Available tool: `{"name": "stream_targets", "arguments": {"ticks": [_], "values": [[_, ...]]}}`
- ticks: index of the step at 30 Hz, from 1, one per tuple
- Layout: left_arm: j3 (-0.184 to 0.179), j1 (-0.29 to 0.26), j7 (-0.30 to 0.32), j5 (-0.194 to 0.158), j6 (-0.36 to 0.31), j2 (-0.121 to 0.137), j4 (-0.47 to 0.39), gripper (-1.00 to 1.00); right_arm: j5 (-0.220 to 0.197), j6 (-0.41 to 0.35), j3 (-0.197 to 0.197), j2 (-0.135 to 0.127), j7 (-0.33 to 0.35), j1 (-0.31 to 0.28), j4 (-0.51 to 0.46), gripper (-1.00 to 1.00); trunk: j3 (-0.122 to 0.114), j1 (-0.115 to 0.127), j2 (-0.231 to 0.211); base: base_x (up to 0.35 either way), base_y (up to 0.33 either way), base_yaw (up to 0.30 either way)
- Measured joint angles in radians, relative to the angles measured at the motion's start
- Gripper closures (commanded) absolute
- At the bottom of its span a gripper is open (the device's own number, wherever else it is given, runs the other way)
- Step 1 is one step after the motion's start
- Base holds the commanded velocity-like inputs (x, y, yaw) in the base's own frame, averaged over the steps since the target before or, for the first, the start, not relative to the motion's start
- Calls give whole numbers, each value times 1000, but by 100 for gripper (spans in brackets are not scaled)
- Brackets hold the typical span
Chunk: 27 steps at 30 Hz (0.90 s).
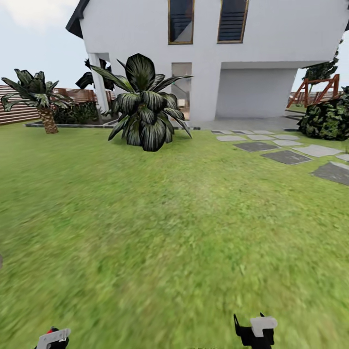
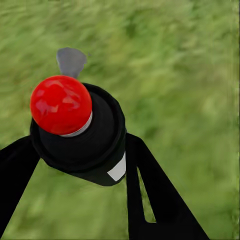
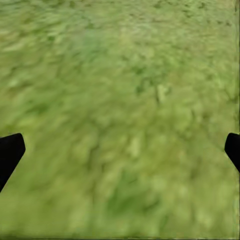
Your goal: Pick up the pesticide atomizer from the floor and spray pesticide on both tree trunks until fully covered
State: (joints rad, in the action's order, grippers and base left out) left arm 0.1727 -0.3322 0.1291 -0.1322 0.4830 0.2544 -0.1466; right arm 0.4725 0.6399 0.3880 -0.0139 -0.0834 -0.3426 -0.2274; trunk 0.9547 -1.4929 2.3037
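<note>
Atomizer: just one, a black pesticide atomizer point(image 2: 82, 137) with a red cap, pinched in the left gripper point(image 2: 80, 165); its red top peeks in at 7 o'clock in the head view.
Right gripper point(image 3: 120, 150): fingers spread wide, nothing but lawn point(image 1: 160, 228) between them.
House: one white house point(image 1: 208, 53) at 12 o'clock.
Plants: one big striped-leaf plant point(image 1: 144, 104) at 12, one short palm point(image 1: 39, 99) at 10, one dark bush point(image 1: 327, 118) at 2.
Stepping stones point(image 1: 286, 150): roughly nine, around 2 o'clock.
</note>
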Motion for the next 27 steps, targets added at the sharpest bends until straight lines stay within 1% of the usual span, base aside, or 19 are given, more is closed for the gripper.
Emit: {"name": "stream_targets", "arguments": {"ticks": [27], "values": [[2,0,-2,0,-2,0,0,100,0,0,0,4,0,0,2,-100,0,0,0,0,-270,-300]]}}
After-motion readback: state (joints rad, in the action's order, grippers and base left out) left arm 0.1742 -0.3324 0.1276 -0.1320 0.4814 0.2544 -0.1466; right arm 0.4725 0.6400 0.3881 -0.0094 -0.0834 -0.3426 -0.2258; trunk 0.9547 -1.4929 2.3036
